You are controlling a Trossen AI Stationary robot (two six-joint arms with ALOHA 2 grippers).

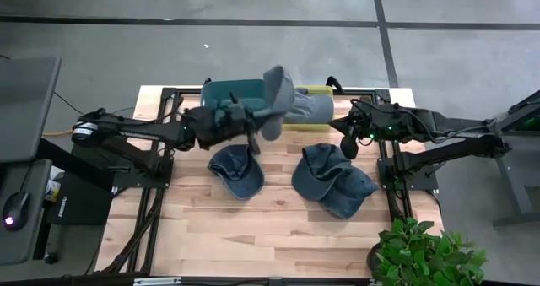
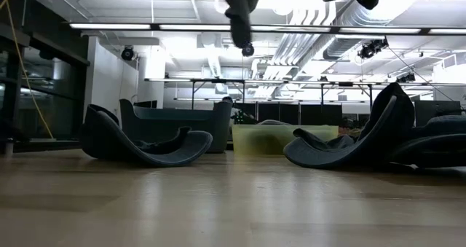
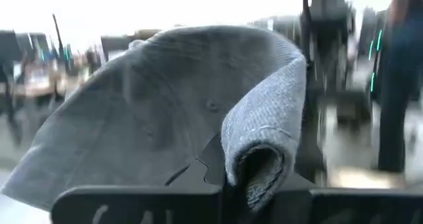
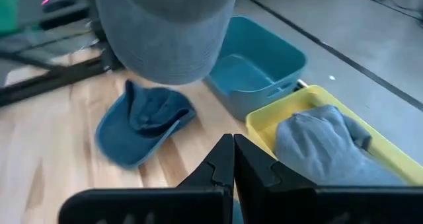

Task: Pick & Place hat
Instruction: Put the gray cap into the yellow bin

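A grey hat (image 1: 277, 99) hangs in the air at the table's far side, over where the teal bin (image 1: 226, 92) and the yellow bin (image 1: 314, 90) meet. My left gripper (image 1: 257, 116) is shut on it. The hat fills the left wrist view (image 3: 158, 112) and shows at the top of the right wrist view (image 4: 165, 32). A second grey hat (image 4: 324, 148) lies in the yellow bin (image 4: 390, 159). My right gripper (image 4: 232, 164) is shut and holds nothing, raised near the table's right side (image 1: 348, 147). My left gripper pinches a folded-over edge of the grey hat (image 3: 256, 168) between its two fingers, in more than one layer. The fingers come about level from the table's left. The hat is lifted clear of table and bins, and its crown (image 3: 152, 105) stands up beyond the fingers.
Three blue hats lie on the wooden table: one left of the middle (image 1: 236, 169), two overlapping at the right (image 1: 325, 164) (image 1: 348, 193). A potted plant (image 1: 426, 252) stands at the near right corner. Black frame rails (image 1: 392, 185) run along both sides.
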